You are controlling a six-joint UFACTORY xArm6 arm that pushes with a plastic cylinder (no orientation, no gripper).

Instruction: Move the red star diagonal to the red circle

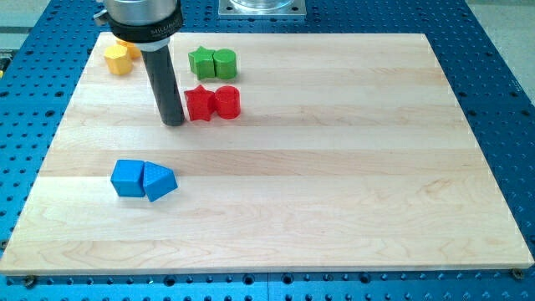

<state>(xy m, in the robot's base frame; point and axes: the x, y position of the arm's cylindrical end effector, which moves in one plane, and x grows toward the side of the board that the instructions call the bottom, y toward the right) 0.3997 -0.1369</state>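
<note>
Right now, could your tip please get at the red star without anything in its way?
Probably yes. My tip sits just off the view's left of the red star, with no block between them. The red circle touches the star's far side.

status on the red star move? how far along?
Done: my tip is down beside the red star, on its left in the view. In hand: nothing visibly shifted; the star sits level with the red circle, apparently touching. Left: push it diagonal to the circle.
</note>
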